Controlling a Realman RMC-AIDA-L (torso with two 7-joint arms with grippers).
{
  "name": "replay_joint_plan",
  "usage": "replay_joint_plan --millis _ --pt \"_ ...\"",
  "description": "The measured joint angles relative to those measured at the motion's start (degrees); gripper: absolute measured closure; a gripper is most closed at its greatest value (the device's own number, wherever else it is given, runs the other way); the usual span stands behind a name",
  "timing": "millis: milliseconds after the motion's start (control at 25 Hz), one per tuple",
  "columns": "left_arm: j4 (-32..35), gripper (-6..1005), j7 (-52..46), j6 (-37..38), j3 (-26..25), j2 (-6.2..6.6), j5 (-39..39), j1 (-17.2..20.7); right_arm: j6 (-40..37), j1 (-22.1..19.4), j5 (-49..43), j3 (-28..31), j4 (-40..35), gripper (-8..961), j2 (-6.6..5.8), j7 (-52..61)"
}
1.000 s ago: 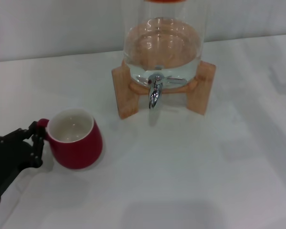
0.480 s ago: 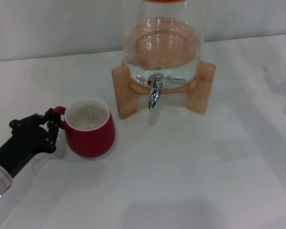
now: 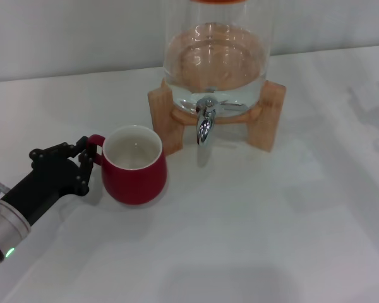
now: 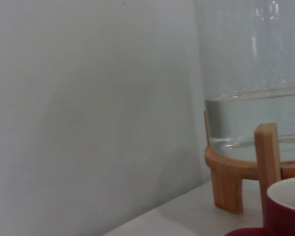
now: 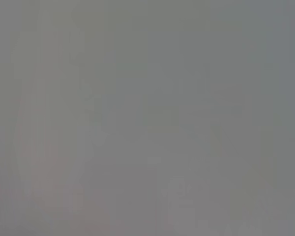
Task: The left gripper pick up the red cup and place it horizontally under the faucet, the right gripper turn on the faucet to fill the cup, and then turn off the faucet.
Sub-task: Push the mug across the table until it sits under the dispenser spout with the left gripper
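A: On the white table (image 3: 271, 240), what's biggest?

B: A glass dispenser (image 3: 215, 57) in its wooden stand (image 3: 164, 120), the faucet (image 3: 204, 123) pointing down.

A: And the red cup (image 3: 136, 165)?

B: Upright, left of the spout and nearer the robot, not yet beneath it.

A: Who has it?

B: The left gripper (image 3: 85, 165), fingers pinched on the handle. The right gripper is out of view.

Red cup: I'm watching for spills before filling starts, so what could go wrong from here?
1. The left claw holds the red cup only by its small handle, so it may swivel or tilt.
2. The cup sits left of the faucet, so water would miss it.
3. It might bump the wooden stand close beside it.
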Motion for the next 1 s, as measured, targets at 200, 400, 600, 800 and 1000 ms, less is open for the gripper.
replay_joint_plan --millis 200,400,600,800,1000 --pt "-1.46 895 0.0 0.76 1.6 -0.11 0.03 -0.09 -0.23 0.06 0.0 0.0 0.0 234 0.0 0.0" --pt "-2.76 894 -0.05 1.61 3.5 -0.2 0.04 -0.1 -0.41 0.14 0.0 0.0 0.01 234 0.0 0.0" --pt "-3.78 894 -0.07 2.57 4.9 -0.23 0.06 -0.14 -0.44 0.18 0.0 0.0 0.01 234 0.0 0.0" --pt "-4.72 893 -0.15 3.73 6.61 -0.23 0.02 -0.34 -0.5 0.22 0.0 0.0 0.01 235 0.0 0.0" --pt "-4.83 893 -0.17 3.95 7.21 -0.27 0.08 -0.79 -0.53 0.29 0.0 0.0 0.01 235 0.0 0.0"
